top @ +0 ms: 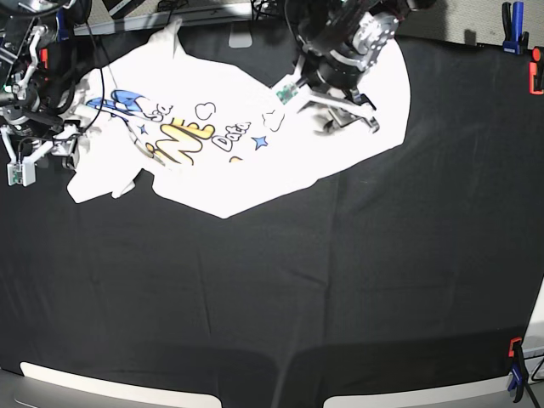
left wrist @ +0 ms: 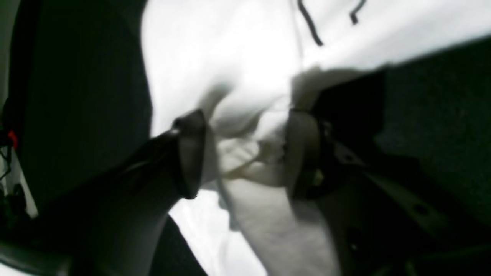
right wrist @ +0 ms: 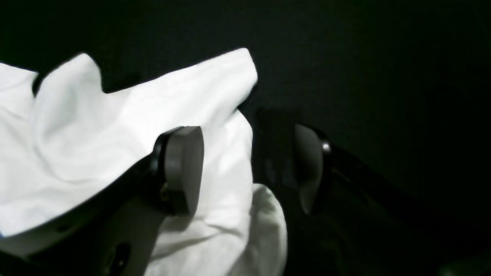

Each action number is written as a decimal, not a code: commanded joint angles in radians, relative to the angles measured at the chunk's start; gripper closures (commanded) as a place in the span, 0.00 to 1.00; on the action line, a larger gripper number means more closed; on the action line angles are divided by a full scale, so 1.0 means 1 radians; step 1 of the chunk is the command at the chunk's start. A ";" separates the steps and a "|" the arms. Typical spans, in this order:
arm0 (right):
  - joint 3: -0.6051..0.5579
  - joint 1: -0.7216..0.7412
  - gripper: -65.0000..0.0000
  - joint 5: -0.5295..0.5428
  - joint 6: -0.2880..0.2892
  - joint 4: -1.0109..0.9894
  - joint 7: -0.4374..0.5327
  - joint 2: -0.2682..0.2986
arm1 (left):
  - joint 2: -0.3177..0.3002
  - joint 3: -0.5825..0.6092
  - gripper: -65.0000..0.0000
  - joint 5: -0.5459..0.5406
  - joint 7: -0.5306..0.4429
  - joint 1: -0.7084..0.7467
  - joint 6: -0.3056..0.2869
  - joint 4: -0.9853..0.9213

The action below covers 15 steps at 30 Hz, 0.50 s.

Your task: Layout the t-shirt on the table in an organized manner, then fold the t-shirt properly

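The white t-shirt (top: 255,174) lies crumpled and print side up on the far left half of the black table (top: 297,297). Blue and yellow lettering, clouds and stars show on it. My left gripper (left wrist: 245,153) is above the shirt's right part (top: 330,119). Its fingers (left wrist: 190,153) stand apart, with a bunched fold of white cloth (left wrist: 245,126) between them. My right gripper (right wrist: 245,168) is open at the shirt's left edge (top: 68,136). One of its fingers (right wrist: 182,168) is over the white cloth (right wrist: 96,134), and the other is over bare table (right wrist: 383,76).
Red and blue clips sit on the table's edges at the far right (top: 536,78), the near right corner (top: 514,374) and the far left (top: 42,55). Cables and arm bases crowd the back edge. Black cloth stretches across the near half.
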 commanded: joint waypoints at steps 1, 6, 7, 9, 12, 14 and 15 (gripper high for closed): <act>0.006 0.009 0.44 0.011 -0.001 0.018 0.020 0.019 | 0.003 0.001 0.61 0.016 -0.008 -0.002 0.022 0.046; 0.006 0.009 0.44 0.011 -0.002 0.018 0.020 0.019 | -0.021 0.001 0.62 -0.039 -0.014 -0.003 0.021 0.154; 0.006 0.009 0.44 0.011 -0.001 0.018 0.020 0.019 | -0.027 0.001 0.62 -0.043 -0.024 -0.002 0.021 0.157; 0.006 0.009 0.44 0.011 -0.001 0.018 0.020 0.019 | -0.037 0.001 0.62 -0.082 -0.024 -0.002 0.021 0.156; 0.006 0.009 0.44 0.011 -0.001 0.018 0.020 0.019 | -0.045 0.001 0.62 -0.114 -0.028 0.001 0.016 0.156; 0.006 0.009 0.44 0.011 -0.001 0.018 0.020 0.019 | -0.044 0.001 0.62 -0.114 -0.041 0.000 0.017 0.156; 0.006 0.009 0.44 0.011 -0.002 0.018 0.020 0.019 | -0.044 0.001 0.62 -0.114 -0.054 0.000 0.017 0.156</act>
